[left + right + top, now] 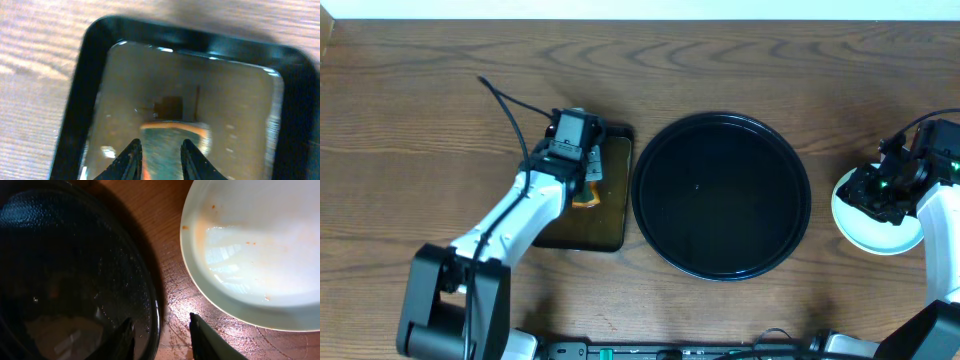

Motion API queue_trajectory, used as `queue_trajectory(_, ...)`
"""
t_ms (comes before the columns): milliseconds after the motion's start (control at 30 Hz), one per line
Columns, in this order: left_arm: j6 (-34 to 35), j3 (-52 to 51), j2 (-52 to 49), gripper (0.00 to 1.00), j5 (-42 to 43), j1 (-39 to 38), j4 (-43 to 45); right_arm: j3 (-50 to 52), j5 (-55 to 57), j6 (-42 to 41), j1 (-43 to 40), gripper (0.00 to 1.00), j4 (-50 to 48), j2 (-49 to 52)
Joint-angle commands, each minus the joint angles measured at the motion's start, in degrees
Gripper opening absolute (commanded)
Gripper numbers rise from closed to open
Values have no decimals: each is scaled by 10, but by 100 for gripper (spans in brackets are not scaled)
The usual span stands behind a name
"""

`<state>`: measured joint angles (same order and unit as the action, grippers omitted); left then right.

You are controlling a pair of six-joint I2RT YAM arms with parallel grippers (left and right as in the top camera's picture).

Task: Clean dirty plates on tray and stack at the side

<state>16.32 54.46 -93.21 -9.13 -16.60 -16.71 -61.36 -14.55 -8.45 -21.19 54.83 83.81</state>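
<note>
The large round black tray (720, 200) lies mid-table with no plate on it; its rim also shows in the right wrist view (75, 255). One pale plate (860, 230) rests on the wood to the tray's right, with faint orange smears on its inner face (260, 245). My right gripper (880, 185) hangs over that plate's left edge, open (161, 317), with nothing between its fingers. Over the small rectangular tray (610, 225), my left gripper (588, 170) is part open above a green-and-orange sponge (167, 152).
The rectangular tray (90, 60) holds shallow brownish water and sits just left of the round tray. Bare wood tabletop (420, 120) runs along the back and the far left. The right arm's white link covers the plate's right side.
</note>
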Motion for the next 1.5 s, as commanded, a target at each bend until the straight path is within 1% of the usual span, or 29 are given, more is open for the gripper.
queue_trajectory(0,9,7,-33,26,41,20,-3,3,-7,11,5,33,0,-9)
queue_trajectory(67,9,7,-48,24,75,24,-2,3,-7,11,5,33,0,-9)
queue_trajectory(167,9,7,-63,22,101,24,-3,3,-7,11,5,33,0,-9)
queue_trajectory(267,9,5,-71,19,103,24,-3,3,-5,12,5,33,0,-9)
queue_trajectory(367,9,1,-78,19,103,24,-3,3,-5,15,5,33,0,-9)
queue_trajectory(433,9,1,-84,13,105,24,-3,3,-5,15,5,33,0,-9)
queue_trajectory(533,8,1,-95,8,133,24,-3,3,-5,15,5,33,0,-9)
queue_trajectory(600,8,0,-98,8,127,24,-5,3,-5,15,5,33,1,-9)
queue_trajectory(633,9,0,-98,11,120,24,-6,3,-5,15,5,33,1,-9)
queue_trajectory(667,8,0,-98,17,109,24,-6,3,-5,15,5,33,1,-9)
queue_trajectory(700,9,0,-98,17,93,24,-7,3,-5,15,5,33,1,-9)
queue_trajectory(733,9,0,-98,21,79,24,-7,3,-5,15,5,33,1,-9)
queue_trajectory(800,9,0,-98,23,51,24,-8,3,-5,15,5,33,2,-9)
queue_trajectory(900,9,-1,-98,23,19,24,-9,3,-5,15,5,33,5,-9)
queue_trajectory(1167,18,-13,-98,24,42,24,-9,3,-5,15,5,32,5,-9)
queue_trajectory(1300,18,-31,-98,45,42,24,-9,3,-5,15,5,32,5,-9)
queue_trajectory(1367,17,-34,-98,53,42,24,-10,3,-5,15,5,32,5,-9)
queue_trajectory(1400,17,-33,-98,54,42,24,-12,3,-5,15,5,32,5,-9)
queue_trajectory(1467,17,-33,-97,54,42,24,-12,3,-5,15,5,32,7,-9)
